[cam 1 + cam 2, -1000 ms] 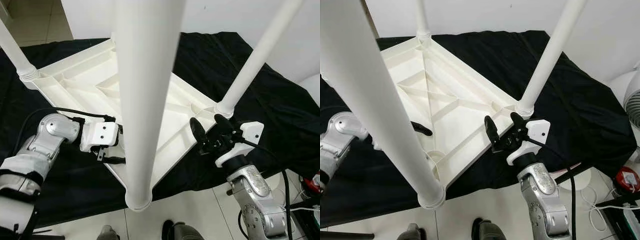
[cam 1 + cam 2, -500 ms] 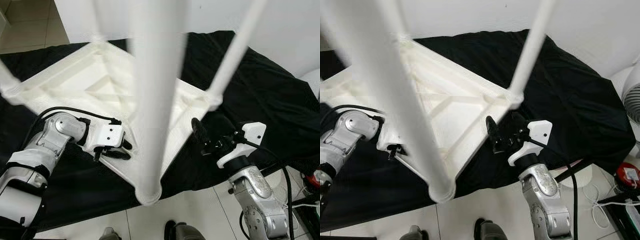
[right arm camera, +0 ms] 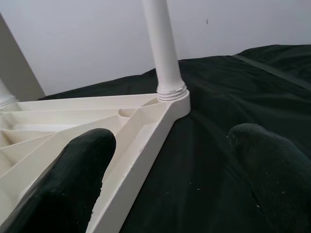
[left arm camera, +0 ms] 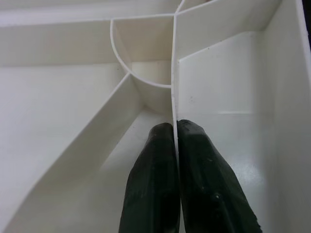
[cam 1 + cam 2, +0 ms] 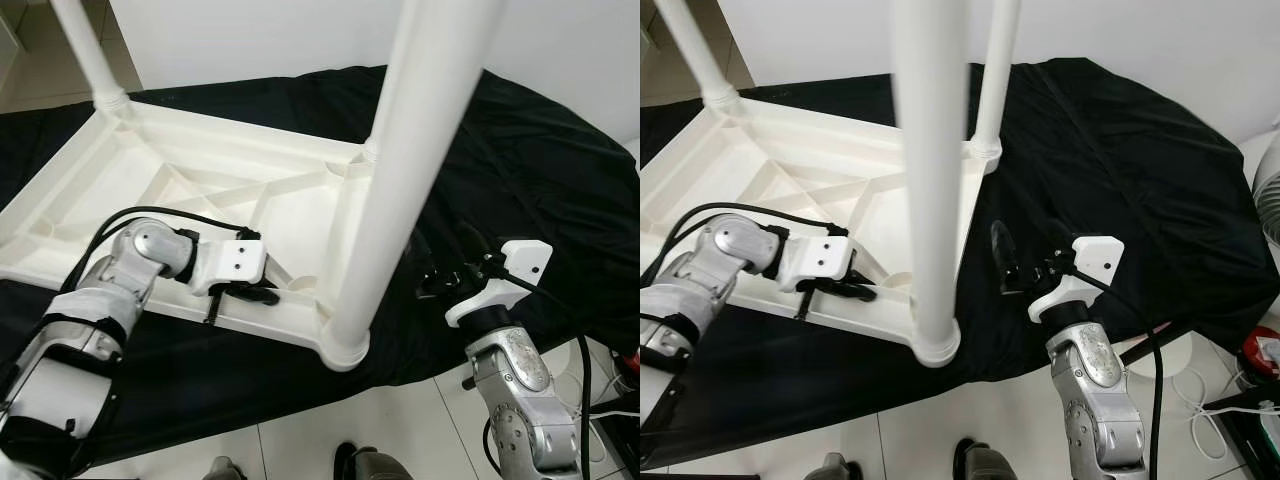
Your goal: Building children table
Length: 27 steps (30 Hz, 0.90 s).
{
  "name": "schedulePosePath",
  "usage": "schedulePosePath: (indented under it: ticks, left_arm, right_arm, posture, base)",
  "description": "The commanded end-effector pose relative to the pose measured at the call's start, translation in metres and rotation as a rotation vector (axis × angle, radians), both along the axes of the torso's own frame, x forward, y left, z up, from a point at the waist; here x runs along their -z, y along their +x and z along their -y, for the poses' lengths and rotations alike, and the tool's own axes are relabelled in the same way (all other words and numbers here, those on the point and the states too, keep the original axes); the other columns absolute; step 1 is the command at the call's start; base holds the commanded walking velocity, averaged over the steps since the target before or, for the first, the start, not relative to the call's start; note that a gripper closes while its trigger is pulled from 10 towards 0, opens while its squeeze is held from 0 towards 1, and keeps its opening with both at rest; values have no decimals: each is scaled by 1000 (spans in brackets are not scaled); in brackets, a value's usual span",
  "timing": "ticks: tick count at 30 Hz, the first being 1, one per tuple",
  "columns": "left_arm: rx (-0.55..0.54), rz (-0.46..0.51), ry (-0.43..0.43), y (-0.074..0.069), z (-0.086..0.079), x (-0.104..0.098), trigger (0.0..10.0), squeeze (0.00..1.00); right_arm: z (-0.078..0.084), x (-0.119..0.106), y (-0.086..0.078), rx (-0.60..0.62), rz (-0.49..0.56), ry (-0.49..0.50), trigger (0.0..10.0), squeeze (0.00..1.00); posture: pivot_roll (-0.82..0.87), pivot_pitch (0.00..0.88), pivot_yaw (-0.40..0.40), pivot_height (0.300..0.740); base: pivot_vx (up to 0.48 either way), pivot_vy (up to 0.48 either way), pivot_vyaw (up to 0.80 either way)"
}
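Note:
The white plastic children's table [image 5: 200, 180] lies upside down on a black cloth, its legs pointing up. The nearest leg [image 5: 400, 170] rises from the front corner, close to my head camera. My left gripper [image 5: 268, 294] reaches over the near edge just left of that leg. It is shut on a thin rib [image 4: 173, 73] of the underside, one finger on each side [image 4: 175, 131]. My right gripper [image 5: 445, 250] hovers open over the cloth to the right of the near leg, apart from the table. Its wrist view faces the far right leg [image 3: 163, 48].
The black cloth [image 5: 520, 150] covers a low surface and hangs over its front edge. White tiled floor [image 5: 400, 430] lies below. A white wall stands behind. A fan [image 5: 1270, 200], a red object [image 5: 1262, 355] and cables sit at the right.
The table has turned on the cloth, and its right corner has swung away from my right gripper, which now stands apart from the edge. My left gripper has stayed at the near edge.

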<state>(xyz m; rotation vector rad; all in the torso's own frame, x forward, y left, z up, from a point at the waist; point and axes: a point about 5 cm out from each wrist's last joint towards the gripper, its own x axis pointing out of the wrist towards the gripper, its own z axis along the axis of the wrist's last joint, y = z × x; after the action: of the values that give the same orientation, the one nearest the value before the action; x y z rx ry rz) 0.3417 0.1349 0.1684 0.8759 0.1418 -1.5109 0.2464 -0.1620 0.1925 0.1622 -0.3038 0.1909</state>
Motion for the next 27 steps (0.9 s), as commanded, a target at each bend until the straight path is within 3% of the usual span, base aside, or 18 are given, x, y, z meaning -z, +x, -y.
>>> schedulePosePath:
  ticks: [1, 5, 6, 7, 10, 11, 18, 19, 20, 21, 24, 27]
  left_arm:
    - [-256, 67, -187, 8, -1, 14, 0, 0]
    - [-255, 57, -237, 7, 6, 11, 0, 0]
    - [-276, 54, -314, 8, 11, 6, 9137, 0]
    - [-295, 10, -396, 9, 15, 0, 10000, 90]
    - [-304, -22, -450, 9, 16, -3, 10000, 90]
    - [-308, -46, -485, 9, 17, -6, 10000, 1000]
    - [-319, -68, -566, 7, 12, -19, 10000, 1000]
    - [-319, -76, -595, 5, 10, -24, 10000, 902]
    - [-336, -77, -630, 4, 6, -29, 10000, 0]
    - [-357, -83, -674, 3, 3, -34, 10000, 0]
    - [-402, -95, -748, 1, -6, -43, 10000, 0]
    - [-422, -93, -768, -1, -10, -45, 10000, 0]
  right_arm:
    - [3, 1, 1, 24, -1, 6, 10000, 0]
    - [5, 2, 1, 37, -2, 2, 10000, 0]
    - [7, 3, 2, 50, -2, -2, 10000, 0]
    - [10, 3, 3, 57, -2, -10, 10000, 0]
    - [11, 3, 3, 62, -2, -15, 10000, 0]
    - [12, 4, 3, 65, -2, -18, 10000, 0]
    - [16, 6, 6, 77, -7, -29, 10000, 0]
    - [17, 8, 6, 80, -9, -31, 10000, 0]
    - [18, 10, 6, 76, -15, -21, 10000, 329]
    - [19, 12, 6, 77, -20, -19, 10000, 1000]
    - [21, 15, 4, 70, -23, -18, 10000, 1000]
    - [23, 16, 4, 65, -22, -37, 10000, 1000]
  posture:
    - [18, 149, -10, 740]
    - [11, 142, -10, 740]
    - [8, 139, -6, 740]
    - [8, 139, -6, 740]
    - [8, 139, -6, 740]
    - [15, 138, -7, 740]
    - [25, 140, -7, 740]
    - [27, 141, -7, 740]
    - [29, 143, -7, 740]
    - [35, 143, -6, 740]
    - [35, 143, -6, 740]
    - [41, 144, -8, 740]
  base:
    - [0, 0, 0]
    - [0, 0, 0]
    - [0, 0, 0]
    - [0, 0, 0]
    - [0, 0, 0]
    - [0, 0, 0]
    - [0, 0, 0]
    - [0, 0, 0]
    - [0, 0, 0]
    - [0, 0, 0]
    - [0, 0, 0]
    - [0, 0, 0]
